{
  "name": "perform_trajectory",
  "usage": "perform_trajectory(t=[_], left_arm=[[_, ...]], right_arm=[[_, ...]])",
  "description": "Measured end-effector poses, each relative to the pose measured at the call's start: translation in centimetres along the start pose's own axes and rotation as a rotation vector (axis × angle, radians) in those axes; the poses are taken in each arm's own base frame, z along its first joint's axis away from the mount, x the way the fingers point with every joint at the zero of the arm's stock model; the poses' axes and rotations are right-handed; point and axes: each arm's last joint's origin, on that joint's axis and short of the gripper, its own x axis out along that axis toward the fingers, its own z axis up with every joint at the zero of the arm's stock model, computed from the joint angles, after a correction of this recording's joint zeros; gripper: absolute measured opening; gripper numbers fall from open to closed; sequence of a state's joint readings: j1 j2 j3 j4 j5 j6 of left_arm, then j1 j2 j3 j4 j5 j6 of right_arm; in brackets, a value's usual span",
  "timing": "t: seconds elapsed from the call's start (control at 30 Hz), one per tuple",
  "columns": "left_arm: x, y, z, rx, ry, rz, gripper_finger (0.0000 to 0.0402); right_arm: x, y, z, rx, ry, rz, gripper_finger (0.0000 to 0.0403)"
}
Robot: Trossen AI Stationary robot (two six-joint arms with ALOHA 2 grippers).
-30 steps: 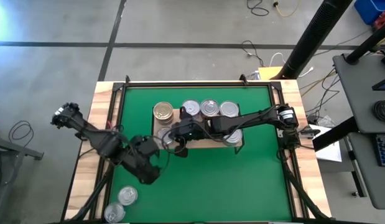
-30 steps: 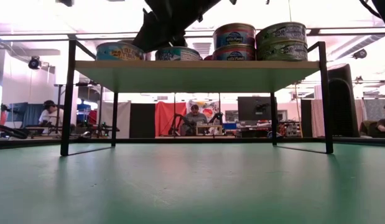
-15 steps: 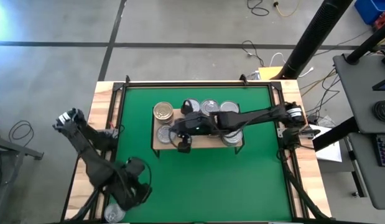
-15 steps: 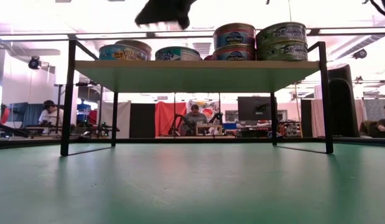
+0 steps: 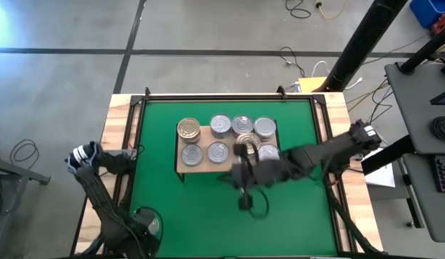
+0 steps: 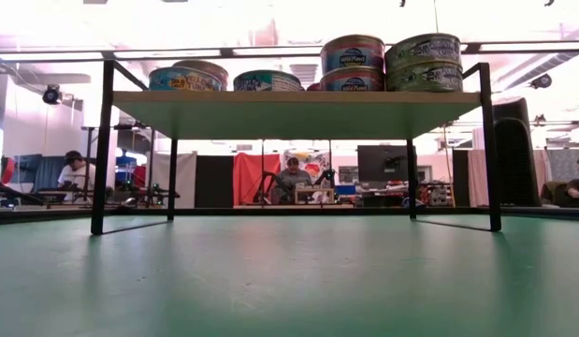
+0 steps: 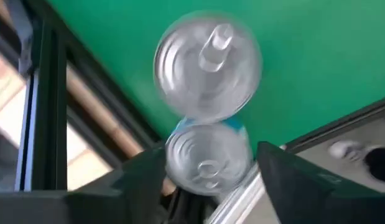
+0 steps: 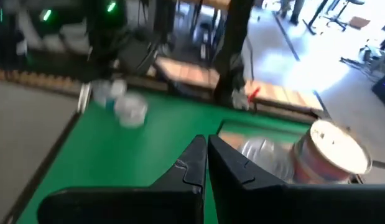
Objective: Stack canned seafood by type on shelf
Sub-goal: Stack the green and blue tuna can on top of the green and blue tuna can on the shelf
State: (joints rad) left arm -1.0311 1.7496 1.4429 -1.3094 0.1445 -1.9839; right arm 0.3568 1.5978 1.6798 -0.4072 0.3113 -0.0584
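Left gripper (image 5: 139, 229) hides one corner tin (image 7: 208, 157) (labels blurred).

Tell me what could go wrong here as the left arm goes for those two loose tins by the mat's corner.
The left pincer straddles one tin that touches its neighbour; closing may nudge that neighbour away. Both sit near the mat's edge, so a knocked tin could roll off. The right pincer, shut, hangs near the shelf; a swing could topple stacked tins.

Robotics lab: concrete floor (image 5: 64, 29) with loose cables (image 5: 301, 8), monitors (image 6: 381, 166), seated people (image 6: 292, 178) at workstations behind
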Motion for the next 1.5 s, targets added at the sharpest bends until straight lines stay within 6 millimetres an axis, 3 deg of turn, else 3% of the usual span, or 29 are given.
perform_trajectory(t=[0.13, 0.37, 0.57, 0.7, 0.8, 0.9, 0.97, 1.07, 1.17, 1.3, 1.5], left_arm=[[1.8, -0.8, -0.5, -0.015, 0.065, 0.098, 0.0158], [4.6, -2.2, -0.3, -0.04, -0.037, 0.149, 0.0012], [6.8, -3.9, 0.4, 0.0, -0.016, 0.174, 0.0012], [7.0, -5.6, 1.3, 0.062, -0.051, 0.066, 0.0002], [4.9, -7.6, 1.9, 0.098, -0.159, -0.116, 0.0001], [1.2, -8.2, 1.9, 0.138, -0.271, -0.212, 0.0], [-0.5, -7.7, 1.6, 0.148, -0.29, -0.18, 0.0], [-1.1, -6.5, 0.7, 0.158, -0.274, -0.086, 0.0], [-0.6, -6.1, -1.3, 0.178, -0.175, -0.095, 0.0], [0.5, -7.1, -3.8, 0.21, -0.134, -0.246, 0.0], [2.4, -7.8, -2.2, 0.149, -0.172, -0.148, 0.0]], right_arm=[[-1.4, 4.2, -1.2, -0.034, 0.108, -0.03, 0.0009], [-2.6, 10.1, -2.8, 0.201, 0.168, 0.03, 0.0009], [-4.2, 12.8, -3.0, 0.356, 0.165, 0.067, 0.0009], [-4.5, 13.3, -3.1, 0.428, 0.18, 0.093, 0.0009], [-4.5, 13.4, -3.1, 0.472, 0.197, 0.12, 0.0009], [-4.5, 13.4, -3.2, 0.481, 0.201, 0.12, 0.0009], [-4.5, 13.3, -3.2, 0.483, 0.199, 0.115, 0.0009], [-4.4, 13.2, -3.1, 0.485, 0.197, 0.11, 0.0009], [-4.2, 13.2, -3.3, 0.481, 0.204, 0.102, 0.0009], [-4.2, 13.1, -3.5, 0.466, 0.22, 0.093, 0.0009], [-3.9, 12.7, -3.5, 0.465, 0.226, 0.078, 0.0009]])
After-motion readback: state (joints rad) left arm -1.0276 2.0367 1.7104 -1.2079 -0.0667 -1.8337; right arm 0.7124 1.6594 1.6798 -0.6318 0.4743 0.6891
